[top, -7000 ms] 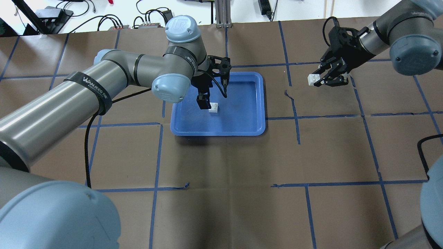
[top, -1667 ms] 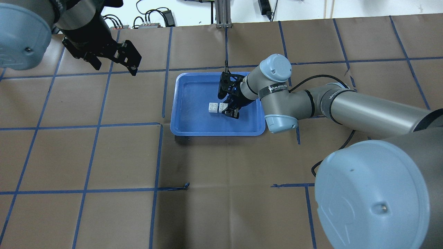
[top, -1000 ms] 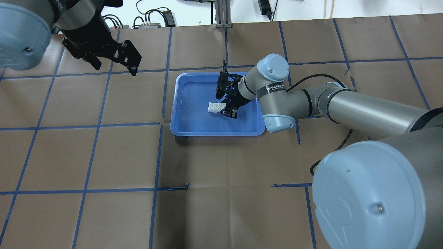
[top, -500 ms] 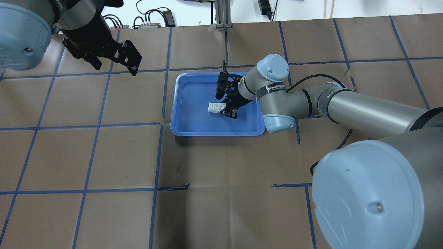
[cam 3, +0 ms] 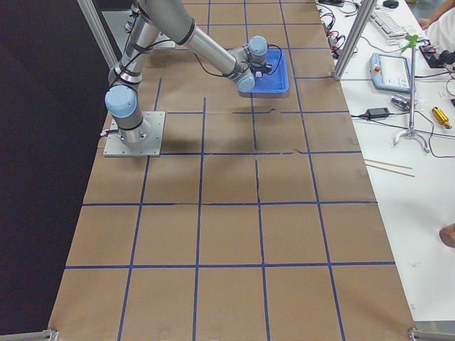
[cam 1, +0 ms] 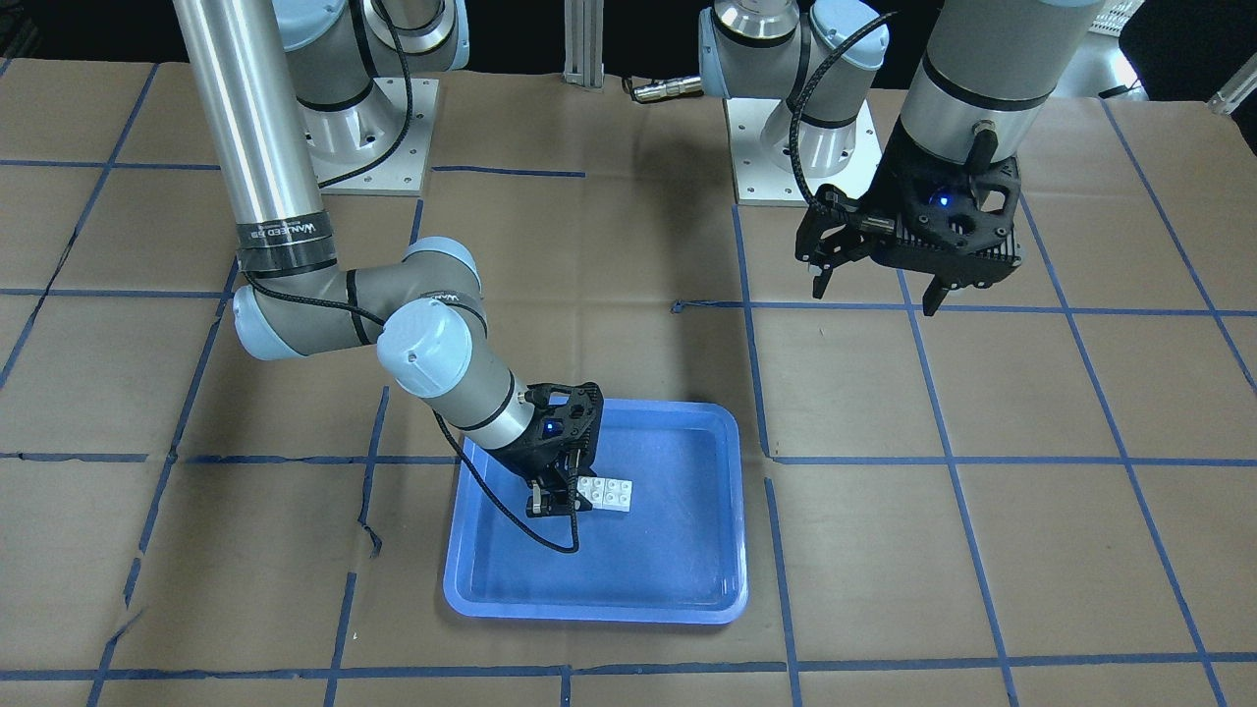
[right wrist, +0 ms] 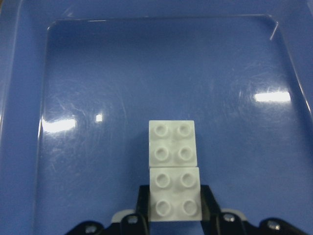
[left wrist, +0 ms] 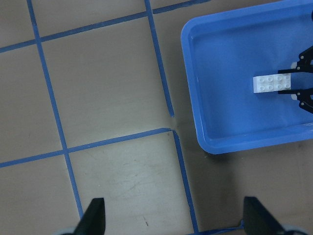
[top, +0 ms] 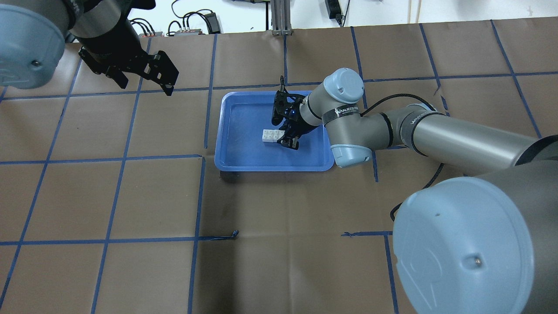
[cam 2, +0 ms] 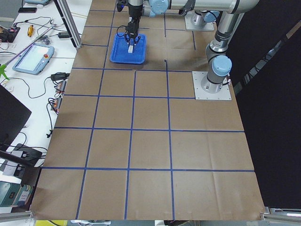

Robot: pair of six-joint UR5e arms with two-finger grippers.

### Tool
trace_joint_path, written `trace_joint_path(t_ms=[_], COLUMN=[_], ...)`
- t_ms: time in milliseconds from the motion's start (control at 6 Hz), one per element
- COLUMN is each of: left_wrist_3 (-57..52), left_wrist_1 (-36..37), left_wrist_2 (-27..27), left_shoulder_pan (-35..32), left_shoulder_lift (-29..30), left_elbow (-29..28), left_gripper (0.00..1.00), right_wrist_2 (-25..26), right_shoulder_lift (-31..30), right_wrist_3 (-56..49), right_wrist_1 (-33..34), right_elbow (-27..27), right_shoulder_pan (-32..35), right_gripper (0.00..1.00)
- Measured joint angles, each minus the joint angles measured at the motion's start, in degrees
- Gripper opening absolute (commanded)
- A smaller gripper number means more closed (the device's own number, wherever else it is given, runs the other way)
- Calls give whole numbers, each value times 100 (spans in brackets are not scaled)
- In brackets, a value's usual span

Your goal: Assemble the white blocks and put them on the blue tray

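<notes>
Two white blocks (right wrist: 171, 143) lie side by side and touching, studs up, on the floor of the blue tray (top: 244, 152). They also show in the front view (cam 1: 611, 493) and the left wrist view (left wrist: 272, 83). My right gripper (top: 285, 136) is low inside the tray and shut on the nearer block (right wrist: 175, 194), one finger on each side. In the front view the right gripper (cam 1: 565, 491) is at the tray's centre. My left gripper (top: 144, 80) hangs open and empty, high above the table, left of the tray.
The table is brown paper with a blue tape grid (top: 200, 196). The tray sits at the table's middle far side, also seen in the exterior left view (cam 2: 128, 49). Cables and power supplies (top: 187, 26) lie beyond the table's far edge.
The right gripper slid its block left until it met the other block, then stayed still. The left arm, at the tray seven seconds ago, has since moved away and held still at the far left.
</notes>
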State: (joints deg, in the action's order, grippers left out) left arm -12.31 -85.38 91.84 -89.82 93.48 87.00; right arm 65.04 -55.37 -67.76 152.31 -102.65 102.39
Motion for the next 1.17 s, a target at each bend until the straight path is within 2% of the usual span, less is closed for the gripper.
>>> trace_joint_path(t_ms=[333, 667, 1000, 1167], left_wrist_3=[38, 48, 50, 52], left_wrist_1=[28, 61, 65, 68], left_wrist_2=[-3, -15, -20, -22], left_shoulder_pan=[9, 34, 40, 38], left_shoulder_lift=[-63, -97, -101, -87], left_elbow=[87, 84, 92, 106], left_gripper=[99, 99, 99, 99], right_wrist_2=[-7, -9, -8, -11], right_shoulder_lift=[3, 8, 11, 12], right_wrist_3=[0, 0, 2, 10], right_wrist_1=[0, 0, -3, 0], right_elbow=[0, 0, -2, -1], right_shoulder_pan=[0, 0, 0, 0], right_gripper=[30, 30, 59, 67])
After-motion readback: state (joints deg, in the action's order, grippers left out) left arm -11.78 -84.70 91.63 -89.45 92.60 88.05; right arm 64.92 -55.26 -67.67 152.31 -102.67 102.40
